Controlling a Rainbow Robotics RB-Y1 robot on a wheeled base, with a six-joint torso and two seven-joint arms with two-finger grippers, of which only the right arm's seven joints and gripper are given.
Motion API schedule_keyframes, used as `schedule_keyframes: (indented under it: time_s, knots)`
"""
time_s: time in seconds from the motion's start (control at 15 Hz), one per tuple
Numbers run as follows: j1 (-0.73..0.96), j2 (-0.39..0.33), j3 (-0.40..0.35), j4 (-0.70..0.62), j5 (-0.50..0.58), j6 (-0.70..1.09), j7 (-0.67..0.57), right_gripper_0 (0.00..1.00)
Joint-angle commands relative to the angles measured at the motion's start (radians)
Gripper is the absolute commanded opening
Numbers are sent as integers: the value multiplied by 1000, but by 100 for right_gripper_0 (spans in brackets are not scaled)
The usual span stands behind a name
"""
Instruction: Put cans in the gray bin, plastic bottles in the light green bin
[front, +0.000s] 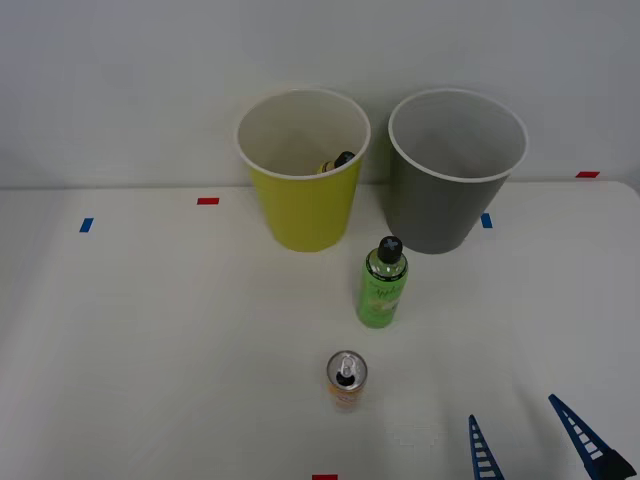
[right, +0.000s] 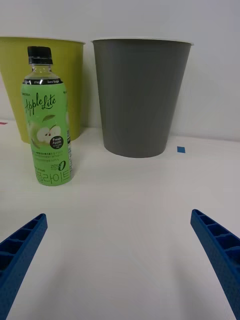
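Observation:
A small orange can (front: 347, 380) with a silver top stands upright on the white table (front: 150, 350), near its front. Behind it stands a bright green plastic bottle (front: 382, 284) (right: 46, 120) with a black cap. The light green bin (front: 303, 195) (right: 75, 80) is at the back, with a dark-capped yellowish bottle (front: 337, 163) lying inside. The gray bin (front: 455, 185) (right: 141, 97) stands beside it on the right. My right gripper (front: 525, 432) (right: 120, 255) hovers open at the front right, with nothing between its blue fingers; it is right of the can and short of the green bottle.
Small red tape marks (front: 208, 201) and blue tape marks (front: 86, 225) lie on the table. A white wall (front: 120, 80) rises right behind the bins. The table's left half holds no objects.

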Motion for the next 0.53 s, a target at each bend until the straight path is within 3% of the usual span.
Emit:
schedule_keyframes:
  time_s: [0.07, 0.53]
  knots:
    - [0, 0, 0, 0, 0, 0, 0, 100]
    - [0, 0, 0, 0, 0, 0, 0, 100]
